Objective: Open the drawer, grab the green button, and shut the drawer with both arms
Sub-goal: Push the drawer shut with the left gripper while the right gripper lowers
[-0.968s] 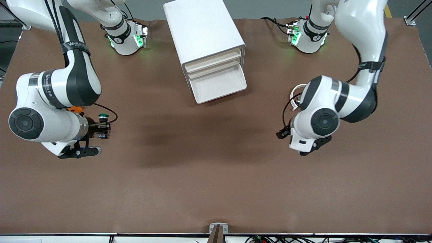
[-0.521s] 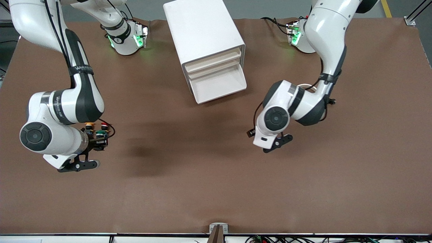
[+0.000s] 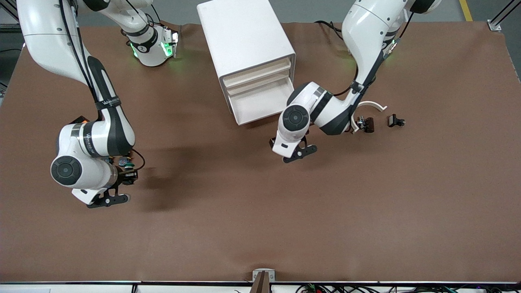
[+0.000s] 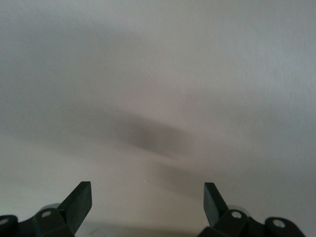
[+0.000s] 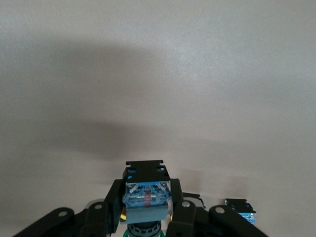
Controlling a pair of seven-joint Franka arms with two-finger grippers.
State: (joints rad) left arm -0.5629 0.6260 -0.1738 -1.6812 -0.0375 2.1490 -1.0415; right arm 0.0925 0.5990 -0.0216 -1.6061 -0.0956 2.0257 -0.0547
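The white cabinet (image 3: 244, 36) stands near the robots' bases. Its drawer (image 3: 262, 103) is pulled out and its inside shows bare. My right gripper (image 3: 129, 173) hangs over the table toward the right arm's end and is shut on the button (image 3: 128, 165). In the right wrist view the button's blue block base (image 5: 146, 197) sits clamped between the black fingers (image 5: 183, 212), green cap just showing below. My left gripper (image 3: 294, 151) hovers beside the open drawer's corner. Its fingers (image 4: 79, 202) stand wide apart over bare table, holding nothing.
Another button's blue base (image 5: 240, 208) lies on the table close to the right gripper. A white curved piece (image 3: 371, 105) and two small dark parts (image 3: 366, 123) (image 3: 395, 121) lie toward the left arm's end. An orange item (image 3: 81, 120) peeks out by the right arm.
The left arm has swung from its end of the table toward the open drawer, uncovering the small parts. The right arm has carried the button lower in the front view.
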